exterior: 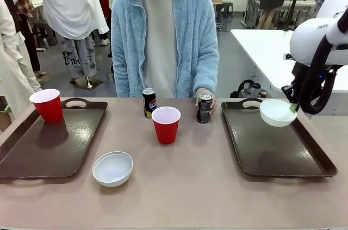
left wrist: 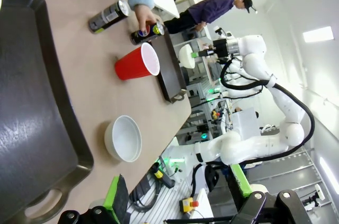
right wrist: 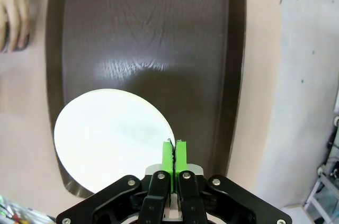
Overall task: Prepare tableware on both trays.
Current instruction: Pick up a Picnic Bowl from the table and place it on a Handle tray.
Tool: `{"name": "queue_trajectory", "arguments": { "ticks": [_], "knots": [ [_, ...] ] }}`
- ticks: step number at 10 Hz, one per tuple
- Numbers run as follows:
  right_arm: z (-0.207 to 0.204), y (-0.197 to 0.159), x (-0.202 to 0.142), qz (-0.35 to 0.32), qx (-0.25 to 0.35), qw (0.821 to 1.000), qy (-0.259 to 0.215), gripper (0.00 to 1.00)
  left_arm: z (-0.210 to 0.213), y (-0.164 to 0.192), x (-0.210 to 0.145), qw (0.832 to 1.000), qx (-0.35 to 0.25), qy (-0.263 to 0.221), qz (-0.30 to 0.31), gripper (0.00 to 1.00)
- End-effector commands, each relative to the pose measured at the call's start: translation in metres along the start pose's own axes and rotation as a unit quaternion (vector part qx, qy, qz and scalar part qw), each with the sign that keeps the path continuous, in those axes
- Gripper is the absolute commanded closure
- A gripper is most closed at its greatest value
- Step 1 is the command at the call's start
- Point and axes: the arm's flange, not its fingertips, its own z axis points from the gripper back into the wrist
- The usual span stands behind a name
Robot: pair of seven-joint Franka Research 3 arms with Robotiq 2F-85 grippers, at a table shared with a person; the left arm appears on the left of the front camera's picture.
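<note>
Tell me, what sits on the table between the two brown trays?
In the front view, four things: a red cup, a white bowl, a Pepsi can, and a second can held by a person's hand.

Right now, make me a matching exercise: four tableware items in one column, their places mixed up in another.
1 left cup
2 Pepsi can
3 other can
4 right bowl

a in the person's hand
b pinched by the right tool over the right tray
c on the left tray
d free on the table

Pairs: 1c, 2d, 3a, 4b
</note>
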Motion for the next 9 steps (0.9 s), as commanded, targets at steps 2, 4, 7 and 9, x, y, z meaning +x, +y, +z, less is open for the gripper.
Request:
{"name": "queue_trajectory", "arguments": {
  "ticks": [2, 4, 7, 9],
  "knots": [
    [-0.020, -0.001, 0.018, -0.012, -0.016, 0.999, 0.029, 0.98, 0.000, -0.002, 0.001, 1.000, -0.009, -0.005, -0.004, 0.00],
    [0.005, 0.007, -0.025, 0.002, -0.012, 0.994, 0.112, 0.98, 0.000, -0.002, 0.001, 1.000, -0.009, -0.005, -0.004, 0.00],
    [0.080, -0.004, -0.163, 0.071, -0.031, 0.986, 0.146, 0.98, 0.000, -0.002, 0.001, 1.000, -0.009, -0.005, -0.004, 0.00],
    [0.070, -0.007, -0.154, 0.062, -0.024, 0.985, 0.159, 0.98, 0.000, -0.002, 0.001, 1.000, -0.009, -0.005, -0.004, 0.00]
  ]
}}
